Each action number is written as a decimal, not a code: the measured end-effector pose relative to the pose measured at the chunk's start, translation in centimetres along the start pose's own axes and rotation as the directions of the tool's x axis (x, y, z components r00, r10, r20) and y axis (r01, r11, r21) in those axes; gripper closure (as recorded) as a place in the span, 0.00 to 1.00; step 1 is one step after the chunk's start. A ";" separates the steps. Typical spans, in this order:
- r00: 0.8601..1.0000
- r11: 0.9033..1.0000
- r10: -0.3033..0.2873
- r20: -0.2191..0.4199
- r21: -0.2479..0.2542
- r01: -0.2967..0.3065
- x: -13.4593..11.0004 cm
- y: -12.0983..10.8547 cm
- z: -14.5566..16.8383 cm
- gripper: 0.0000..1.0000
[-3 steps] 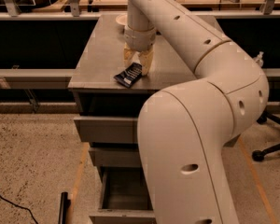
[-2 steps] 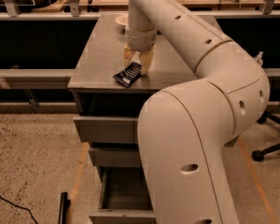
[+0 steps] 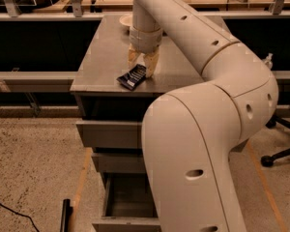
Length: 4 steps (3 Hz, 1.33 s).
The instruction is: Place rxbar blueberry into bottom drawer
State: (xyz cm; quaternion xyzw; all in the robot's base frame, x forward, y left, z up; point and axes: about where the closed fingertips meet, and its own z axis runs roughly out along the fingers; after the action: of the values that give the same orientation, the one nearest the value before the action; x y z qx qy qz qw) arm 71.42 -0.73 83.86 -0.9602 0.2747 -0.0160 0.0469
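Evidently the pick-up is in hand: the tool (image 3: 142,65) is set over the far end of the rxbar blueberry (image 3: 132,77), which lies at the near edge of the counter (image 3: 101,57), and since it cannot be told whether the tool is closed on it, a firm hold must be secured before the open bottom drawer (image 3: 128,200) is approached.

Tool (image 3: 143,65) over the rxbar blueberry (image 3: 132,77) on the cabinet top (image 3: 104,52); bottom drawer (image 3: 128,199) open below.
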 end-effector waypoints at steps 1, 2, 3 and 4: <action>0.993 0.992 0.122 -0.002 0.024 -0.122 -0.2 1.3 -2.6 1.00; 0.954 0.954 0.296 0.040 0.046 -0.298 -1.4 3.4 -5.1 1.00; 0.885 0.885 0.455 0.101 0.052 -0.462 -3.4 6.4 -7.0 1.00; 0.790 0.794 0.591 0.163 0.055 -0.605 -6.5 9.6 -8.3 1.00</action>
State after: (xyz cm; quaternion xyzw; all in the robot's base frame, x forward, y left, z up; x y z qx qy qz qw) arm 60.35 -6.10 91.09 -0.8187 0.5595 0.0514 0.1185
